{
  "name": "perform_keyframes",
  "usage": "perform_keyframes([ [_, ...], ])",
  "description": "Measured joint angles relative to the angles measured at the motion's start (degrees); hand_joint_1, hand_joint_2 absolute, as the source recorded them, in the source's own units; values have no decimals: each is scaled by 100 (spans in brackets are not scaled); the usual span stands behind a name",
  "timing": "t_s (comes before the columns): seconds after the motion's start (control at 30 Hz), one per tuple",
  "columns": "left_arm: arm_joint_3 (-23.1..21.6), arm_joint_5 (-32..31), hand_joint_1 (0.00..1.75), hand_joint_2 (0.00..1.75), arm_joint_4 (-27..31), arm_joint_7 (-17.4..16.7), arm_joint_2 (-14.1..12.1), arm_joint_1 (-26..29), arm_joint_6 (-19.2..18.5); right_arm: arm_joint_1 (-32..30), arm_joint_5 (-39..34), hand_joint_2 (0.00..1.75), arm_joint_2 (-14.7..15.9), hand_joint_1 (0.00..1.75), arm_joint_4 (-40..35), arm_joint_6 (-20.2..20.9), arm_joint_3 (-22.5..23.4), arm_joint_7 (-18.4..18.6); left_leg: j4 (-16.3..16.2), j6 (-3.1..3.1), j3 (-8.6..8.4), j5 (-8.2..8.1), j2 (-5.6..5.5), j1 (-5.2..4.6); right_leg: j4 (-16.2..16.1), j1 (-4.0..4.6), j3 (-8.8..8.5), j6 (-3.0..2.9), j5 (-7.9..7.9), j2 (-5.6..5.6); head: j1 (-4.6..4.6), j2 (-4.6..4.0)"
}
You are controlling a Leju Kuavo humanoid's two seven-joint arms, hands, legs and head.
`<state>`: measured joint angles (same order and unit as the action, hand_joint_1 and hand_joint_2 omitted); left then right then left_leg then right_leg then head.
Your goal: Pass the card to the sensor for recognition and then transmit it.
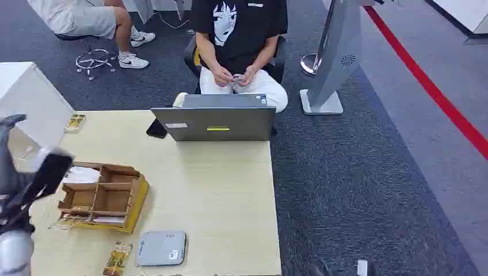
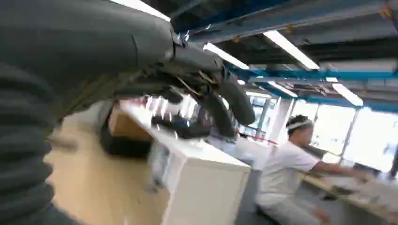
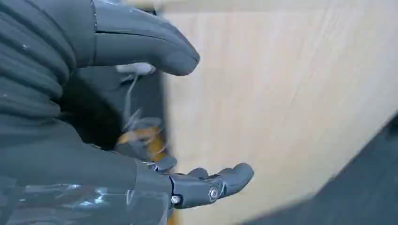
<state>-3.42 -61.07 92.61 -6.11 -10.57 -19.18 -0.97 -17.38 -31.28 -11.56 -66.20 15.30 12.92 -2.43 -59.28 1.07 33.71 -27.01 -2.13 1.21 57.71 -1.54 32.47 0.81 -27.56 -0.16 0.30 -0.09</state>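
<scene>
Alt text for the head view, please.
The robot's left hand is raised at the left edge of a light wooden table bearing a wooden compartment box, a grey sensor pad and a laptop. A person sits behind the laptop.

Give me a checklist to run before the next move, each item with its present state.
1. Card in the left robot hand: cannot tell. A dark flat piece sticks out of it, and the left wrist view is blurred.
2. Flat grey sensor box free on top: ok, nothing lies on it.
3. Orange snack packet apart from the sensor box: ok, beside it, not touching.
4. Right robot hand empty: ok, fingers apart, nothing held.
5. Seated person off the light wooden table: ok, hands in lap behind the grey laptop.
</scene>
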Motion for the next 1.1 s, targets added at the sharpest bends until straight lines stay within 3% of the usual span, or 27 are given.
perform_keyframes([
  [0.03, -188, -772, 0, 175, -371, -73, -210, -386, 165, 110, -81, 175, 57, 0, 183, -18, -86, -79, 0, -2, 6, 6, 96, 5, 2, 7, 27, -30, 38, 98, -35, -2],
  [0.07, -323, -1210, 0, 175, -647, -29, -371, -692, 329, 160, -131, 175, 114, 0, 295, -46, -156, -83, -4, 0, 19, 20, 143, 11, 8, 9, 50, -6, 71, 154, -41, -2],
  [0.1, -487, -1537, 0, 175, -897, -30, -553, -912, 460, 163, -199, 175, 173, 0, 410, -105, -252, -78, -5, 0, 24, 21, 172, 9, 7, 7, 73, -17, 80, 185, -35, 0],
  [0.13, -648, -1413, 0, 175, -1044, -73, -745, -1093, 501, 127, -232, 175, 247, 0, 514, -147, -335, -74, -6, -2, 28, 22, 187, 3, 9, 0, 81, -11, 83, 199, -41, 0],
  [0.23, -944, -263, 0, 175, -1299, -152, -1066, -1365, 510, 72, -284, 175, 372, 0, 646, -186, -477, -80, -6, -3, 42, 17, 189, 4, 6, 3, 101, -7, 77, 203, -37, 0],
  [0.33, -1118, -65, 0, 175, -1439, -182, -1260, -1454, 527, 112, -380, 175, 455, 0, 725, -260, -639, -89, -6, -4, 48, 8, 187, 4, 5, 3, 109, -9, 63, 198, -37, 0],
  [0.57, -1245, -37, 0, 175, -1605, -209, -1472, -1503, 626, 117, -667, 175, 621, 0, 821, -431, -950, -209, -4, -6, 52, 7, 184, 8, 5, 6, 110, -7, 57, 191, -39, 0],
  [1.1, -1293, -120, 0, 175, -1683, -161, -1564, -1530, 845, 129, -1097, 175, 903, 0, 900, -684, -1564, -452, -4, -6, 55, 7, 182, 8, 5, 6, 109, -7, 57, 185, -35, 0],
])
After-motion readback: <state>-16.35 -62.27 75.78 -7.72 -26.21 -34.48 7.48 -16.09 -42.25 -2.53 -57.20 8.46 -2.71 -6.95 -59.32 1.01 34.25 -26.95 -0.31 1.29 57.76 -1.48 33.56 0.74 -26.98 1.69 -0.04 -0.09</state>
